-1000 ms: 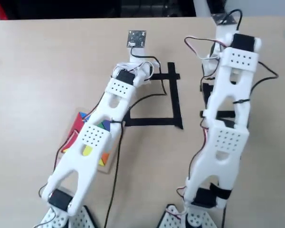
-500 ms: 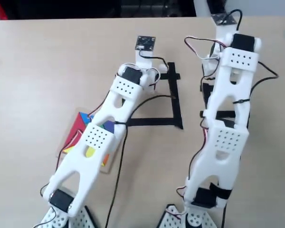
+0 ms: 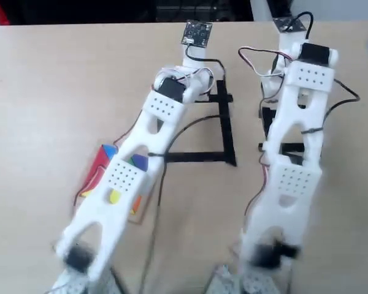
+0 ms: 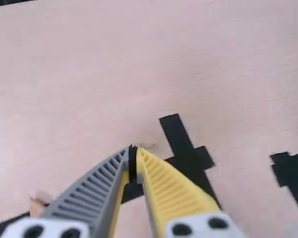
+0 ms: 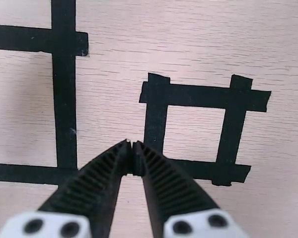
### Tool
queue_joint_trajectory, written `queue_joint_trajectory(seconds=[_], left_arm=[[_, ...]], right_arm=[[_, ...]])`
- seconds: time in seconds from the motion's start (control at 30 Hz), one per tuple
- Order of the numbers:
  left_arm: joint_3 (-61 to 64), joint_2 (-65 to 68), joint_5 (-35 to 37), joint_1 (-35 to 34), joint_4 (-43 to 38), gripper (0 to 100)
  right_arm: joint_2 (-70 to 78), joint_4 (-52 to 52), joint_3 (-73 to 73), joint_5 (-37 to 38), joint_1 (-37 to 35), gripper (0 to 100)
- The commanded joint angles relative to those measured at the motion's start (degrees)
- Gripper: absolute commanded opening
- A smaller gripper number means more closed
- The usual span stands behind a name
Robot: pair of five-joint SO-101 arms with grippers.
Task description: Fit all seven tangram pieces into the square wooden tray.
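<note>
1. Tangram pieces (image 3: 100,161) in red, blue, yellow, orange and green lie in the square wooden tray (image 3: 143,209) on the near left part of the table (image 3: 49,92). The left arm (image 3: 138,165) stretches over the tray and hides much of it, so the number of pieces seated cannot be told.
2. The left gripper (image 4: 132,150), with one grey finger (image 4: 97,183) and one yellow finger (image 4: 164,181), is pressed together tip to tip and grips nothing. It hangs over bare tabletop just beside the end of a strip of black tape (image 4: 181,144).
3. The right gripper (image 5: 133,146) has its black fingers (image 5: 97,183) closed and empty. It sits above the table between a long tape line (image 5: 63,99) and a small taped square (image 5: 203,96).
4. The right arm (image 3: 297,153) reaches along the right side of the table, well apart from the tray.
</note>
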Motion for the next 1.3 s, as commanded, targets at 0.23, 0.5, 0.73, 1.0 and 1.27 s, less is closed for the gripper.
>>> queue_joint_trajectory(seconds=[0.23, 0.5, 0.73, 1.0, 1.27], left_arm=[[2.3, 2.3, 7.9, -3.9, 3.6, 3], [2.0, 2.4, 13.7, -4.0, 16.6, 3], [-3.8, 1.7, 12.2, -1.2, 32.4, 3], [-5.9, -8.9, -5.9, 10.1, 37.6, 3], [-5.9, -25.6, -16.5, 10.2, 38.5, 3]], right_arm=[[-3.8, 1.6, 2.6, 2.0, -0.8, 1.1], [-3.9, 1.5, 3.2, 3.1, -0.4, 1.1], [-3.9, 1.5, 3.2, 3.1, 0.3, 1.1], [-5.3, 1.5, 3.2, 3.0, 0.6, 1.1], [-10.9, 1.6, 3.8, 2.5, 1.7, 1.1]])
